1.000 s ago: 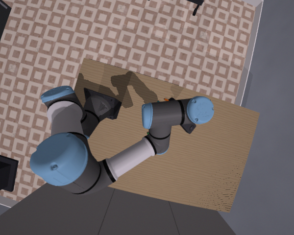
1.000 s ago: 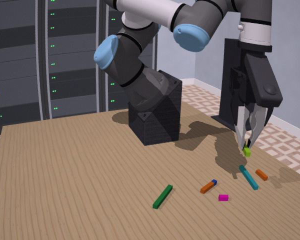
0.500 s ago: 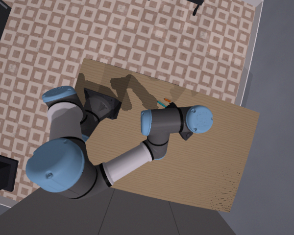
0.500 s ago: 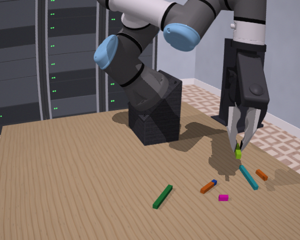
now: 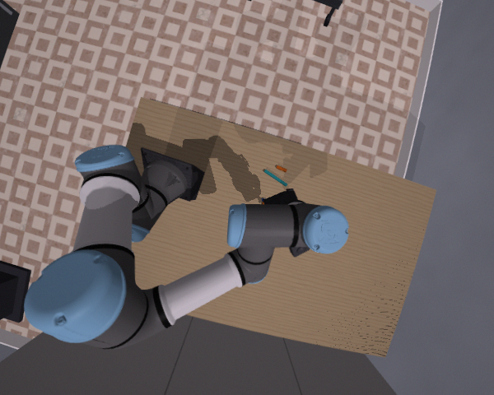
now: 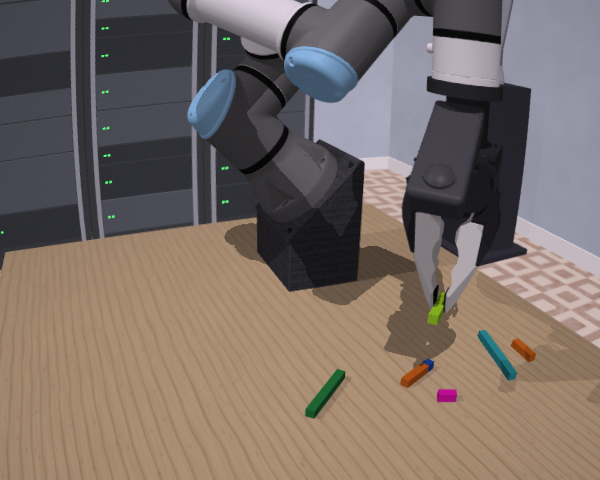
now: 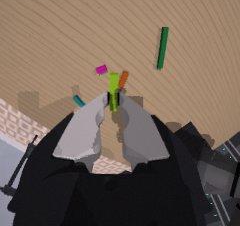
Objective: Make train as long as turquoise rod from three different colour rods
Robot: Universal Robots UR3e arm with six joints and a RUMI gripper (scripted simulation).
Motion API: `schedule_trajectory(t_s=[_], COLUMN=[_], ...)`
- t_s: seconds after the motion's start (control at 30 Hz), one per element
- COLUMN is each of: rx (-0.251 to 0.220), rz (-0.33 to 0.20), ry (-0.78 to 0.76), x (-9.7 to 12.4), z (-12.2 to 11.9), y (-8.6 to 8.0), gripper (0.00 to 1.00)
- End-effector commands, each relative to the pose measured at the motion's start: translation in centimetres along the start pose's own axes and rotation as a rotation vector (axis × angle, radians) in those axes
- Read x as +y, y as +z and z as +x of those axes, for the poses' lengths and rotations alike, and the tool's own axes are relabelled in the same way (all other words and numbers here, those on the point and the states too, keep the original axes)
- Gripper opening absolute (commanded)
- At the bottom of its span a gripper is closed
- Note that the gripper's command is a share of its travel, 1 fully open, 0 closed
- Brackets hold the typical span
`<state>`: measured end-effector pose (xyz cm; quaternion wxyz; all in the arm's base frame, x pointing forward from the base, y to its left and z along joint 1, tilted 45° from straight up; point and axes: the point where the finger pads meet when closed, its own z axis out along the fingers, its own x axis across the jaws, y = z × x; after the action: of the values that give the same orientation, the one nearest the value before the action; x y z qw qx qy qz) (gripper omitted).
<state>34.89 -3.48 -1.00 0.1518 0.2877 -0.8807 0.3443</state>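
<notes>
My gripper (image 6: 440, 300) (image 7: 113, 92) is shut on the lime rod (image 6: 434, 313) (image 7: 114, 80) and holds it above the table. Below it, an orange rod (image 6: 414, 375) (image 7: 123, 79) lies end to end with a blue rod (image 6: 428, 364) (image 7: 119, 91), which is partly hidden in the wrist view. A magenta rod (image 6: 446, 395) (image 7: 101, 69) lies apart, near them. The turquoise rod (image 6: 496, 355) (image 5: 275, 177) (image 7: 79, 101) lies on the right in the exterior view. A second orange rod (image 6: 523, 349) (image 5: 281, 168) lies beyond it.
A green rod (image 6: 325, 393) (image 7: 163, 48) lies to the left of the orange and blue pair in the exterior view. The robot's dark base block (image 6: 310, 253) stands at the back of the wooden table (image 6: 135, 330) (image 5: 345, 297). The arm covers much of the table in the top view.
</notes>
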Motion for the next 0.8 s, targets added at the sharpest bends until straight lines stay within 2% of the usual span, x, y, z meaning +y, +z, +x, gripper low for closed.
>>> schedule_trajectory(t_s=[0.0,0.27,0.77], rx=[-0.003,-0.002,-0.002], rz=[0.009,0.010,0.010], ry=[0.147,0.313,0.317], x=[-1.1,-2.4,-2.4], z=[1.3,3.2,3.2], y=[0.0,0.0,0.0], gripper=[0.00,0.00,0.00])
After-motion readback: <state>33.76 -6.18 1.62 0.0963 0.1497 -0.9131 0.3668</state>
